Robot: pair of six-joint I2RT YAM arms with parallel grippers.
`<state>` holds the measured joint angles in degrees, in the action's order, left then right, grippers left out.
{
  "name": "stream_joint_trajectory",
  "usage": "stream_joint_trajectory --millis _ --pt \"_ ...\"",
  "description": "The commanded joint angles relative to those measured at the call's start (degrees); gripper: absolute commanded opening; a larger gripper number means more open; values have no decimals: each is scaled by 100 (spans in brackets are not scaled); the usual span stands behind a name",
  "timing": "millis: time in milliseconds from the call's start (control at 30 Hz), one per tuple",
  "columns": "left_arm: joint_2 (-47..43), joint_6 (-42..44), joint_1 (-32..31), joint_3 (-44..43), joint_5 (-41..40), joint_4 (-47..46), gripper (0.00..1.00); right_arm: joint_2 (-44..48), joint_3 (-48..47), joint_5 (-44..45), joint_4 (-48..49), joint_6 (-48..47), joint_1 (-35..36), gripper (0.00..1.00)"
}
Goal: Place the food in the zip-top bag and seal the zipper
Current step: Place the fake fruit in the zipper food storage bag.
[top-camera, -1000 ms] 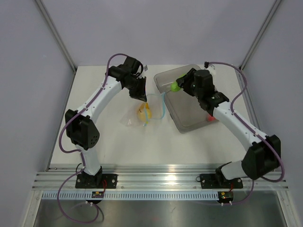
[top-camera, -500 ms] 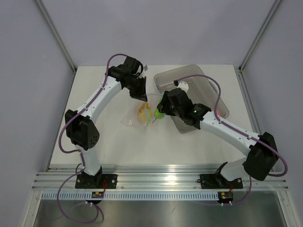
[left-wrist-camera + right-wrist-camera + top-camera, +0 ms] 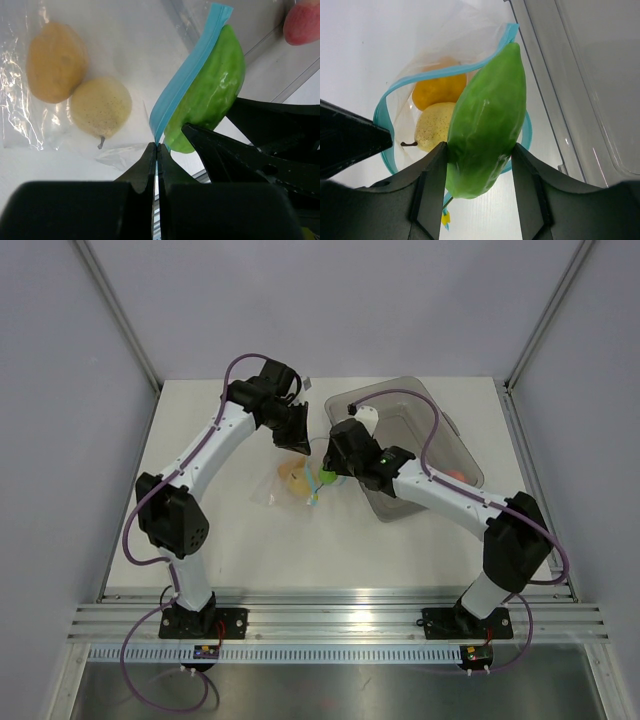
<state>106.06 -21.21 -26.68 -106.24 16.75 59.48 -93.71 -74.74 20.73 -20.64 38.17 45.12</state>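
Right gripper (image 3: 479, 157) clamps the green food (image 3: 487, 110) at centre frame, its tip at the zip-top bag (image 3: 465, 35) mouth. Left gripper (image 3: 156, 152), shut, pinches the zipper (image 3: 187, 75). Released early, the food could snag the blue rim and tumble outside.

A pale cream table (image 3: 230, 540) fills the middle of the top view, its surface matte and evenly lit, with only faint, soft shadows. Behind it, across the upper part of the frame, stands a plain lavender-grey back wall (image 3: 330, 300). A left wall (image 3: 60, 440) and a right wall (image 3: 590, 360) of the same colour close in the sides. Two thin metal posts, one in the upper left (image 3: 117, 315) and one in the upper right (image 3: 547, 312), slant down to the table's far corners. Along the lower edge runs a ribbed aluminium rail (image 3: 340, 622), and below it a dull steel sheet (image 3: 340, 690).
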Motion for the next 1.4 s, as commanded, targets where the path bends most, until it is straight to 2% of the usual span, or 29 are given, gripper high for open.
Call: stream_joint_trajectory --millis 0,400,567,800,1100,1167,1200,1233,1300,1367 --pt "-393 73 31 42 162 -183 0 -59 -330 397 219 -47 40 41" --pt "-437 179 31 33 179 -113 0 -297 -568 766 324 -143 40 42" --pt "-437 170 31 121 197 -121 0 -244 -866 1108 201 -450 32 43" --pt "-446 144 31 77 197 -130 0 -305 -920 1021 236 -390 32 43" --pt "-472 47 31 -46 276 -156 0 -639 -656 450 439 -73 110 44" --pt "-464 21 31 -55 320 -165 0 -736 -682 265 421 -64 128 52" --pt "-481 21 31 -46 328 -191 0 -745 -691 195 421 -73 128 61" --pt "-490 3 31 -38 320 -200 0 -736 -700 107 386 -82 137 81" --pt "-464 -6 31 -29 294 -218 0 -675 -700 63 333 -99 137 92" --pt "-446 -15 40 -37 320 -218 0 -473 -674 63 245 -143 137 96"
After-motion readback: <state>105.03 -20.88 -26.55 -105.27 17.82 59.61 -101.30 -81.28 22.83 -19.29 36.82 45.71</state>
